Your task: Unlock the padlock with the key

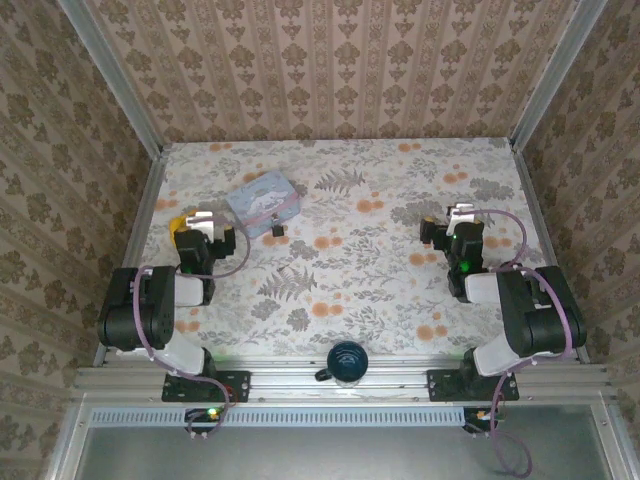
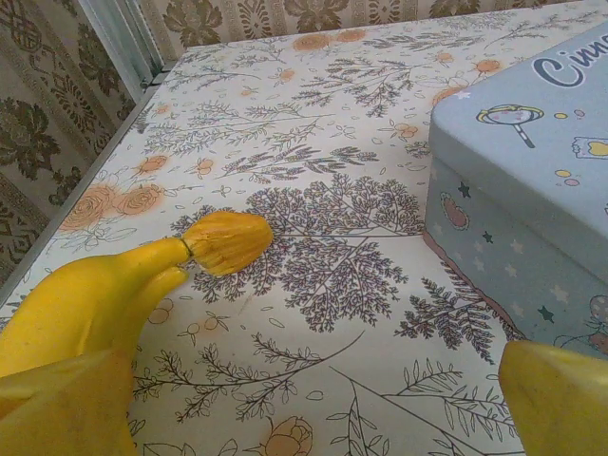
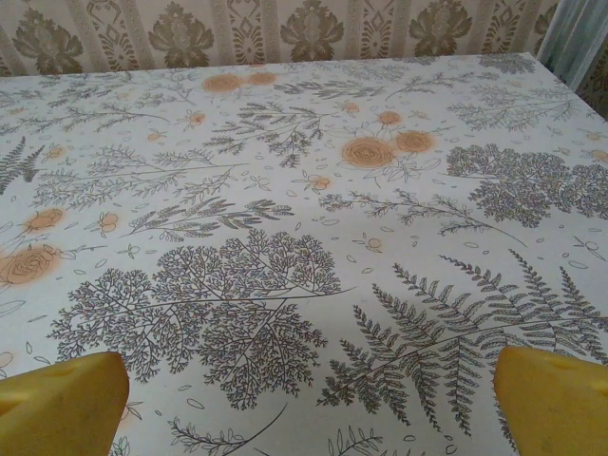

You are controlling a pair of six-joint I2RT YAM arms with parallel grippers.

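Note:
The padlock [image 1: 276,231] is a tiny dark object on the floral tablecloth, just in front of the pale blue cartoon tin [image 1: 262,200]. My left gripper [image 1: 203,220] rests to the padlock's left, open, with nothing between its yellow fingers [image 2: 556,399]. In the left wrist view the left gripper [image 2: 313,404] faces bare cloth, with the tin [image 2: 532,161] at the right. My right gripper [image 1: 460,215] sits far to the right, apart from the padlock. In the right wrist view the right gripper [image 3: 309,404] stands open over the cloth, holding nothing.
A yellow banana [image 2: 104,294] lies beside the left finger, its stem end [image 2: 226,242] pointing toward the tin; it also shows as a yellow patch [image 1: 179,222]. A dark mug [image 1: 346,362] stands on the front rail. Wallpapered walls close three sides.

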